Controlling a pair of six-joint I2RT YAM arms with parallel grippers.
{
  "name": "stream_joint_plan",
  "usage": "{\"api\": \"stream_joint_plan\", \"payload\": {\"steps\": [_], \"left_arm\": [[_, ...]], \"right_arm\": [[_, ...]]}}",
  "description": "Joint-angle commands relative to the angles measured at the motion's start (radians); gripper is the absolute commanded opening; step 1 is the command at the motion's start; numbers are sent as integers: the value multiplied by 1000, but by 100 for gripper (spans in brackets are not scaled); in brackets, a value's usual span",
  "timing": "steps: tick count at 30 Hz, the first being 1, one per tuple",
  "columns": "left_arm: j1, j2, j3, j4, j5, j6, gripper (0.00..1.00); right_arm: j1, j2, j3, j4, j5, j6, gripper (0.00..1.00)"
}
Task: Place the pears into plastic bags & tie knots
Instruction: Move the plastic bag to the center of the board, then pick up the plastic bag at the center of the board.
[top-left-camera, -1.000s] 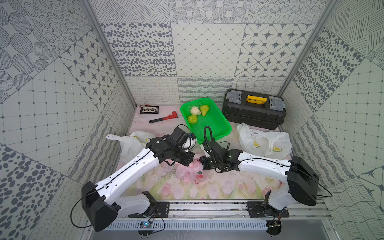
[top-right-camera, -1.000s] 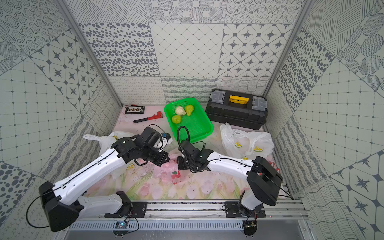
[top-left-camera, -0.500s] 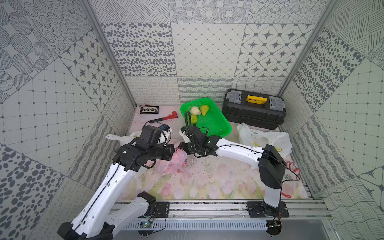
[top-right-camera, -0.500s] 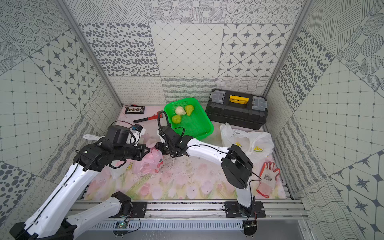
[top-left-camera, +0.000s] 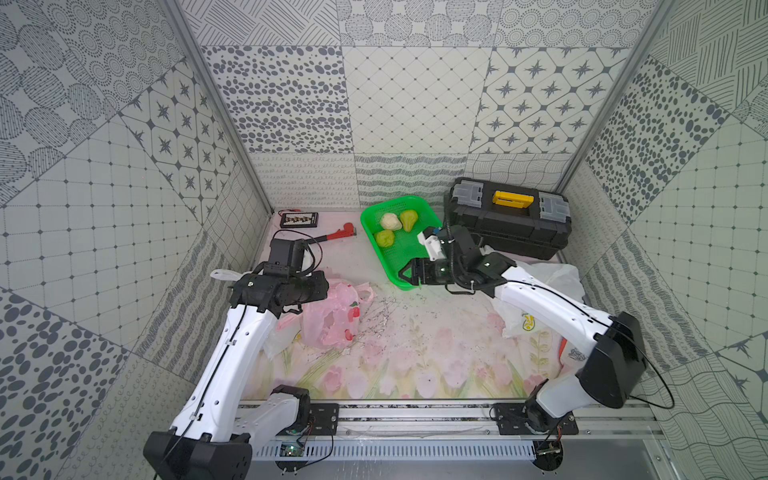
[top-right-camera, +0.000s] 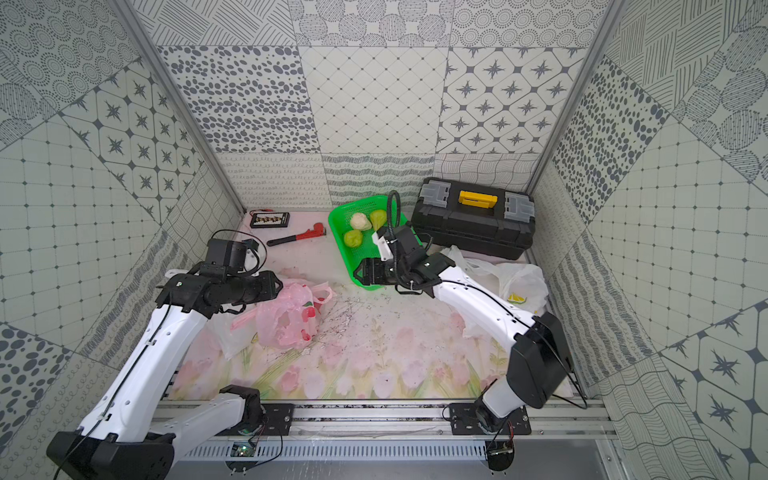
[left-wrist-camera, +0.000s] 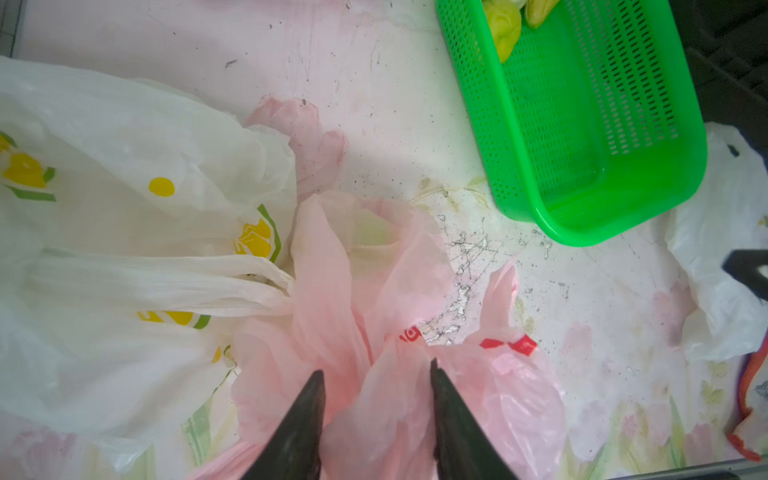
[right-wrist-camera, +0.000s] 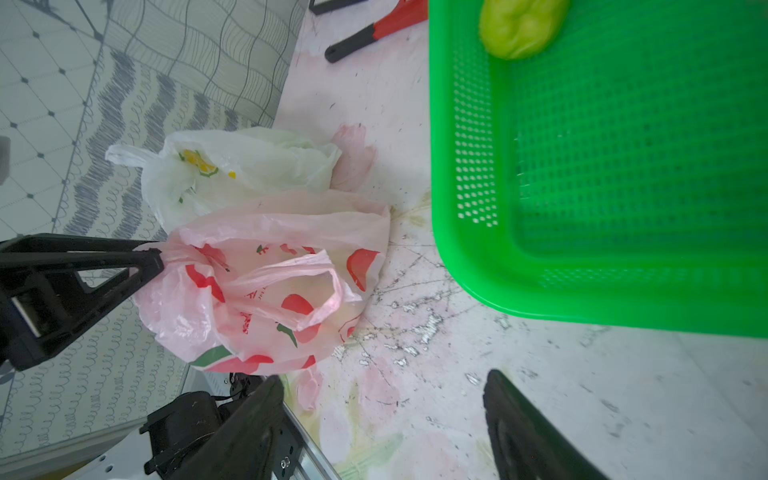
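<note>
The pink plastic bag (top-left-camera: 332, 316) (top-right-camera: 286, 320) with red prints sits bulging at the table's left. One handle loop (right-wrist-camera: 311, 286) lies loose on it. My left gripper (top-left-camera: 326, 286) (left-wrist-camera: 376, 370) is at the bag's bunched top, jaws apart, with a fold of pink plastic between them. My right gripper (top-left-camera: 401, 276) (right-wrist-camera: 382, 378) hangs open and empty over bare table, by the near corner of the green basket (top-left-camera: 374, 249). Three pears lie in the basket's far end: cream (top-left-camera: 390, 221), green (top-left-camera: 408, 219), yellow-green (top-left-camera: 385, 238). White lemon-print plastic bags lie left (left-wrist-camera: 124, 187) and right (top-left-camera: 540, 286).
A black toolbox (top-left-camera: 511, 220) with a yellow latch stands at the back right. A red-headed wrench (top-left-camera: 336, 235) and a small black device (top-left-camera: 299, 219) lie at the back left. An orange-edged glove (left-wrist-camera: 748, 415) lies under the right arm. Patterned walls close three sides.
The right gripper has left the pink bag, swung right to the basket's corner and opened wide. The left gripper's jaws have parted on the bag's top. The bag now rests at the left.
</note>
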Motion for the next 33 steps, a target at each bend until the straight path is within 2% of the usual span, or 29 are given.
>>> {"api": "stream_joint_plan", "payload": {"steps": [1, 4, 7, 8, 12, 17, 20, 22, 25, 27, 29, 33], "left_arm": [[8, -4, 104, -7, -13, 5, 47], [-32, 22, 162, -10, 36, -9, 47], [-135, 59, 213, 8, -12, -7, 47], [-165, 76, 228, 14, -22, -10, 47], [-271, 163, 290, 58, -17, -30, 47], [-400, 262, 304, 125, -8, -43, 47], [-441, 297, 274, 166, 23, -68, 47], [-454, 306, 245, 197, 49, -86, 47], [-455, 306, 209, 226, 84, -93, 48], [-455, 305, 194, 232, 93, -83, 49], [-455, 299, 187, 220, 81, -55, 49], [-453, 251, 157, 233, -58, 18, 51]], "right_arm": [[-89, -116, -121, -97, 69, -37, 78], [-213, -189, -212, -200, 287, -80, 78], [-323, -211, -277, -263, 497, -125, 80], [-358, -207, -293, -272, 532, -132, 81], [-480, -183, -353, -215, 545, -139, 82], [-503, -47, -359, -142, 497, -134, 80], [-514, 32, -350, -115, 412, -118, 64], [-514, 41, -355, -97, 384, -112, 49], [-513, -16, -366, -93, 354, -122, 20], [-512, -88, -368, -106, 332, -138, 7], [-505, -167, -358, -140, 313, -158, 1], [-458, -314, -299, -236, 257, -162, 0]]}}
